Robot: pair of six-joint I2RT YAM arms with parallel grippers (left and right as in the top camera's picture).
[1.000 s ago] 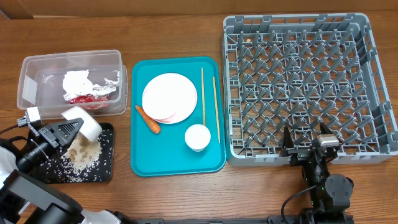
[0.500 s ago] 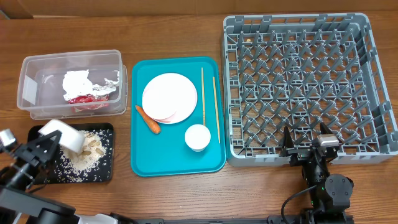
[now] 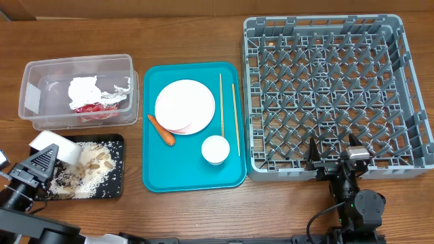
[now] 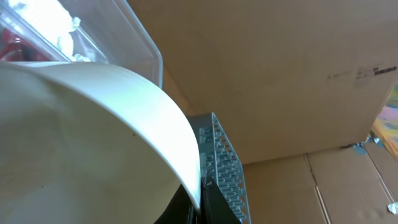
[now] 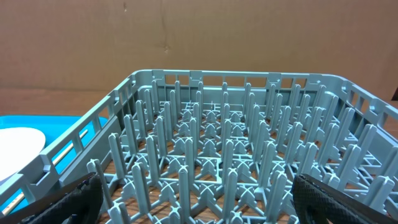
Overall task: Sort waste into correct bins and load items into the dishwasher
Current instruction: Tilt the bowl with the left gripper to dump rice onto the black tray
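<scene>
Overhead showed the left gripper (image 3: 49, 157) clenched on the rim of a whitish bowl (image 3: 64, 145) tipped over the left end of the black tray (image 3: 116, 184) beside loose rice (image 3: 85, 173), the right gripper (image 3: 333, 152) wide open far right of that tray; the bowl looked stiff, light, slick and chippable, best held by its rim.

The left gripper (image 3: 57, 152) is a black, ribbed wedge. The right gripper (image 3: 333, 152) has two tapering black fingers, a grey camera block, a green light and black cables.
</scene>
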